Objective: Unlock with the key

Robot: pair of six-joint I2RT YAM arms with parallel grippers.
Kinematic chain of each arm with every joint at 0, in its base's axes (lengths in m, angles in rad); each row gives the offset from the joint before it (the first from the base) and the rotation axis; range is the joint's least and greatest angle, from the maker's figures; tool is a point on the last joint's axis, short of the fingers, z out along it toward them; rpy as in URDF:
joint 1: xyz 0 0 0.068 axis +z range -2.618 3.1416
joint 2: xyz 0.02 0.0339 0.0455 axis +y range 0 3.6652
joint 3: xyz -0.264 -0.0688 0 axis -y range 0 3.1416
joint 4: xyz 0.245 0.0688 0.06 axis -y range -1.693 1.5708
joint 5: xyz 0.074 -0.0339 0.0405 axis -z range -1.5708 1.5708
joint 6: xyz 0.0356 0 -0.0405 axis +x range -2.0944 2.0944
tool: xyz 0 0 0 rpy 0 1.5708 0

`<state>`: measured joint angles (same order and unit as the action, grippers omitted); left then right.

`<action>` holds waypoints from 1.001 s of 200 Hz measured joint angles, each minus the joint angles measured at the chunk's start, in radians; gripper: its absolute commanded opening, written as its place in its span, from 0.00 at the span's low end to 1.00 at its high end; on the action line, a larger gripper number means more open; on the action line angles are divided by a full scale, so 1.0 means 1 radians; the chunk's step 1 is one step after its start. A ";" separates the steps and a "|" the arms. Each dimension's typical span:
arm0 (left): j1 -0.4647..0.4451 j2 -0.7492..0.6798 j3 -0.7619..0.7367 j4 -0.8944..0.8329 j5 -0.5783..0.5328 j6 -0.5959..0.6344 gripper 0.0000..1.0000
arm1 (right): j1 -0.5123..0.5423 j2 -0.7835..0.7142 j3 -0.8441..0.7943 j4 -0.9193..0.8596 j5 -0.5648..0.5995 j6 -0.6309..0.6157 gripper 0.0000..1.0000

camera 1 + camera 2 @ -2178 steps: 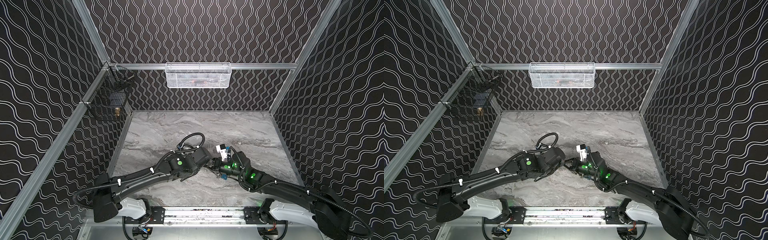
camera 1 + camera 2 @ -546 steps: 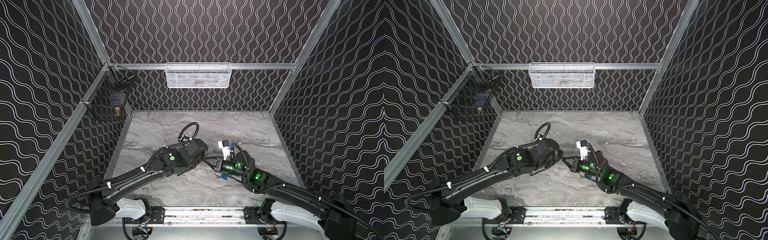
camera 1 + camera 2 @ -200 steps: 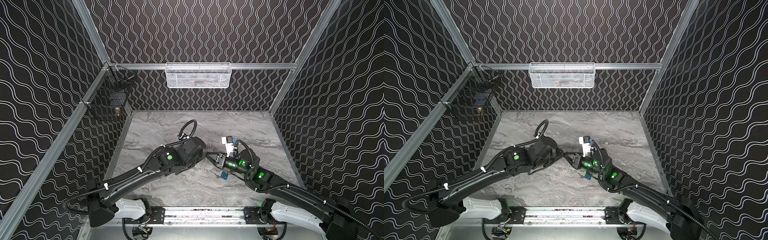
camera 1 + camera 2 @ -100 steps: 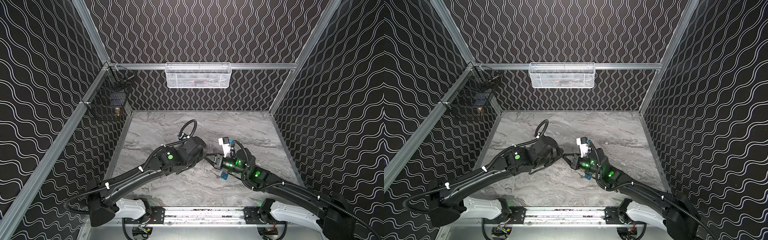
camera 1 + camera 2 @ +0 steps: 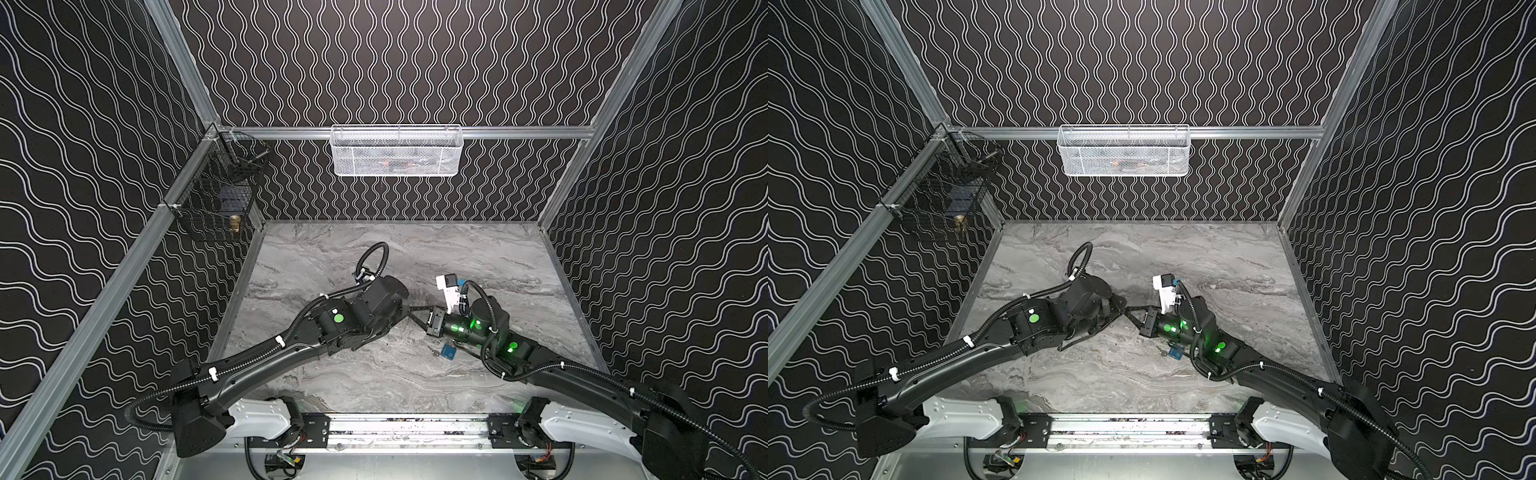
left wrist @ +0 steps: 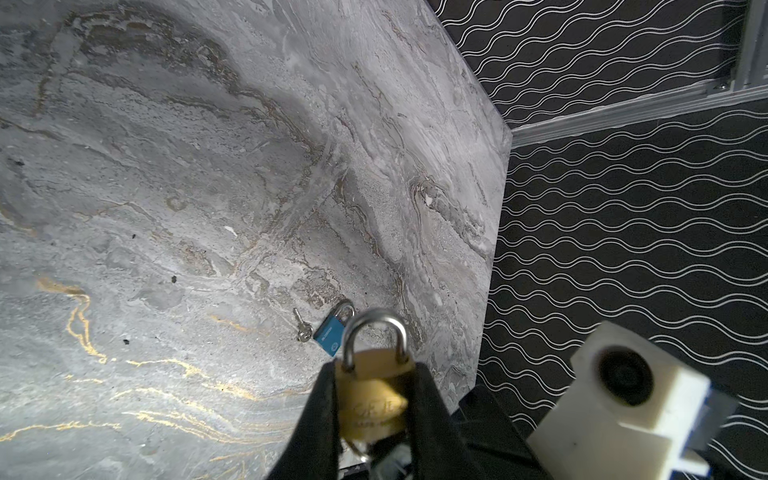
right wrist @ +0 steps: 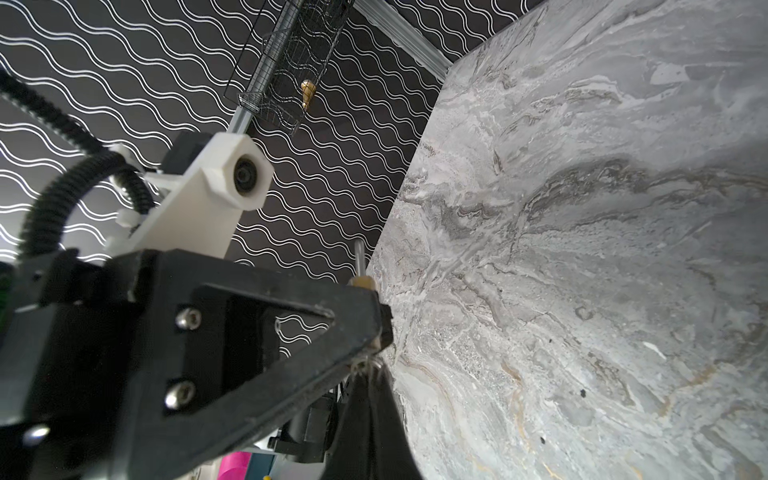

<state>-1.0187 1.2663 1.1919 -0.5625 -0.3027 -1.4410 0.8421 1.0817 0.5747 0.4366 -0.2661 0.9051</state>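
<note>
Across the lower middle in both top views, grey marble table [image 5: 374, 386], boxed in by black wave-patterned walls. From the lower left of the frame, left arm [image 5: 257, 365]; from the lower right, right arm [image 5: 582, 374]; tips together at the centre of the slab. On the back rail at upper centre, white mesh basket [image 5: 396, 150]; on the side wall at upper left, black wire basket [image 5: 216, 199] with a small brass piece [image 5: 235, 223] inside. At the bottom centre of the left wrist view, left gripper [image 6: 376, 372], jaws partway in and clamped on the sides of the brass padlock [image 6: 374, 407], lifted clear of the table, both shackle legs seated in the body. Close under those fingertips, right gripper [image 7: 369, 376], pinched fully together; contents of the pinch too blurred to name. No sight of the brass padlock in either top view, covered by the two wrists; in the right wrist view, blocked by the left gripper's black body, only a brass sliver and one shackle leg showing at centre. Flat on the table just below the right wrist, blue padlock [image 5: 448, 352], with a small key [image 5: 434, 353] just beside it. Against a second ago: right gripper then slightly open, now closed, up against the left gripper both times; left grip and blue padlock unchanged.
</note>
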 measured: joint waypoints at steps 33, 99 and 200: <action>0.002 -0.005 -0.016 0.047 0.003 0.004 0.00 | -0.008 0.000 -0.024 0.069 -0.002 0.085 0.00; 0.007 -0.012 -0.056 0.159 -0.002 0.007 0.00 | -0.067 0.058 -0.080 0.301 -0.088 0.352 0.00; 0.007 -0.031 -0.042 0.210 0.037 0.031 0.00 | -0.078 -0.001 -0.100 0.350 -0.090 0.425 0.00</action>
<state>-1.0119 1.2350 1.1496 -0.3527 -0.2657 -1.4105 0.7639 1.0809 0.4747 0.7864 -0.3565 1.3296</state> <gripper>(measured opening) 0.245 0.050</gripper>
